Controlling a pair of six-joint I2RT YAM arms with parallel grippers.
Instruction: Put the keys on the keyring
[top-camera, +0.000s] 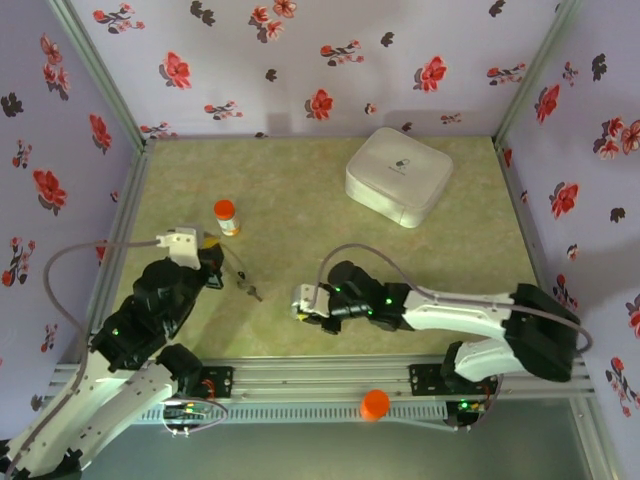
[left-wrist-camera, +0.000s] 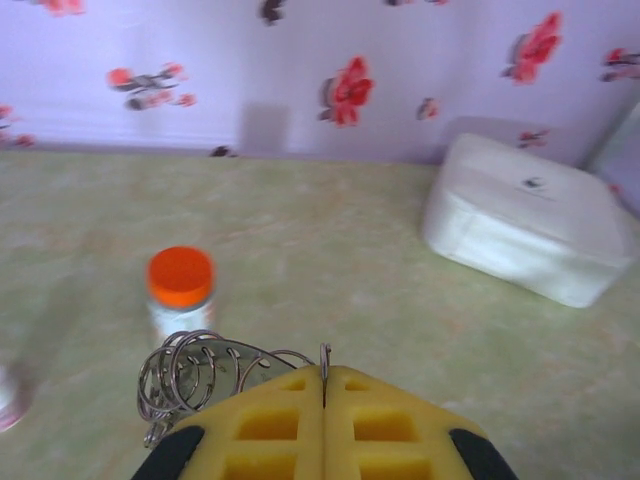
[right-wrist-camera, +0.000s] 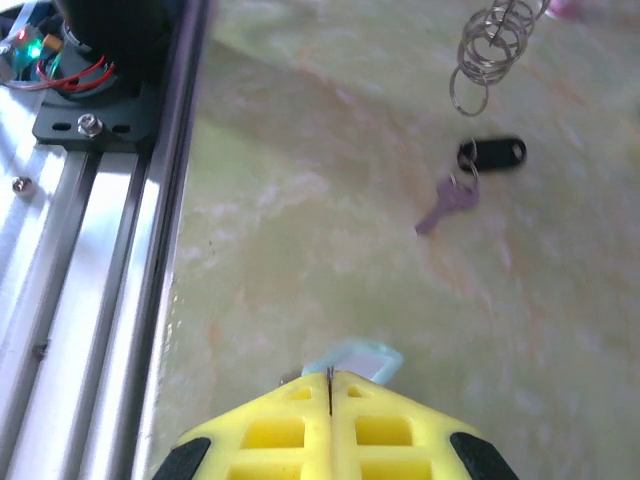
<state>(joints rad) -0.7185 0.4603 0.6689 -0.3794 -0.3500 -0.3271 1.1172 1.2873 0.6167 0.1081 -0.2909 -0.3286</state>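
Lying flat on the table (top-camera: 300, 200) close to its near edge, left of the middle: keys (right-wrist-camera: 447, 205), one pale purple, beside it the black-headed key (right-wrist-camera: 492, 154), touching and seemingly joined by a tiny ring; judged light, stiff and thin, apt to skid on the smooth top; best pinched across the flat head, leaving the hole free. Dangling close by, not touching them: keyring (left-wrist-camera: 185, 378), a string of thin linked wire rings; floppy as a whole, springy ring by ring, likely to swing and twist; held at an end ring by the left gripper (left-wrist-camera: 323, 376), clenched on it, with the orange-capped vial (left-wrist-camera: 181, 292) just beyond. Clenched as well: right gripper (right-wrist-camera: 330, 378), low by the near-edge rail (right-wrist-camera: 130, 250), a small pale-blue piece (right-wrist-camera: 352, 358) at its tips; cannot tell whether pinched or merely underneath. Farther off, toward the far right corner: white box (left-wrist-camera: 525, 215), bearing a small dark mark on its lid, too blurred to read; nothing legible on the vial either.
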